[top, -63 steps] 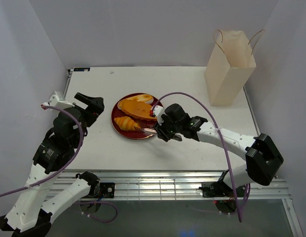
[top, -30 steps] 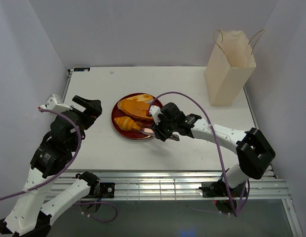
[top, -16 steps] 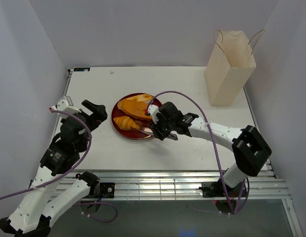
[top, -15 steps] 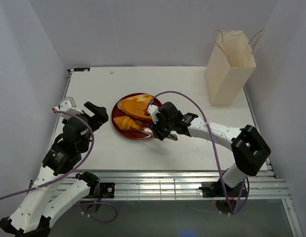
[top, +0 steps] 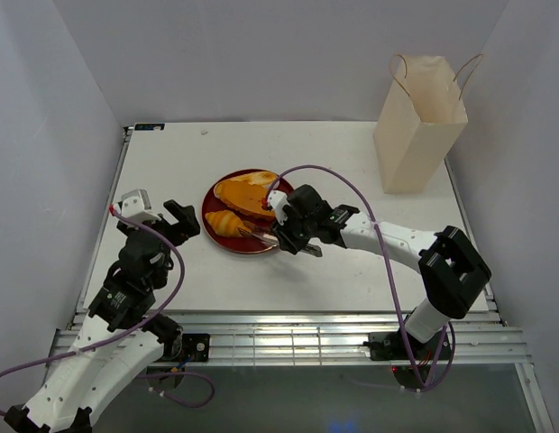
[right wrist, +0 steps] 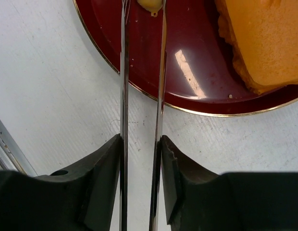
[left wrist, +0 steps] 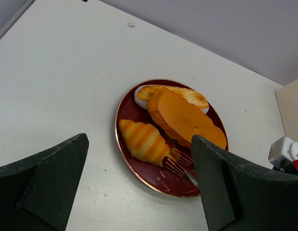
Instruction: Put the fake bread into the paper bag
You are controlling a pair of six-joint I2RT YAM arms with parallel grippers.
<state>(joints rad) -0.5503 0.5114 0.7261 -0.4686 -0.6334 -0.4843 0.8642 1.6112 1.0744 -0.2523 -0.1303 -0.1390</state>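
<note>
Over the near edge of the plate (right wrist: 197,29), slim tongs (right wrist: 124,72) are pinched by the right gripper (right wrist: 142,143), tips set astride the end of the croissant (left wrist: 142,139); a deeper, centred bite is advised before lifting. The paper bag (top: 422,135) is seen far right.

A round, dark red plate (top: 246,250) with a thin gold line at its rim sits on the white table (top: 343,162), a little left of the middle. Its glossy surface catches a bright highlight. Slim metal tongs (left wrist: 177,163) reach in from the right: their two narrow arms run side by side with a small gap between them, cross the plate's near rim, and end in tined tips over its near part. A small speck (top: 205,133) marks the tabletop near the far left edge. Pale lilac walls (top: 261,54) enclose the table, and a slotted metal rail (top: 288,338) runs along its near edge.
</note>
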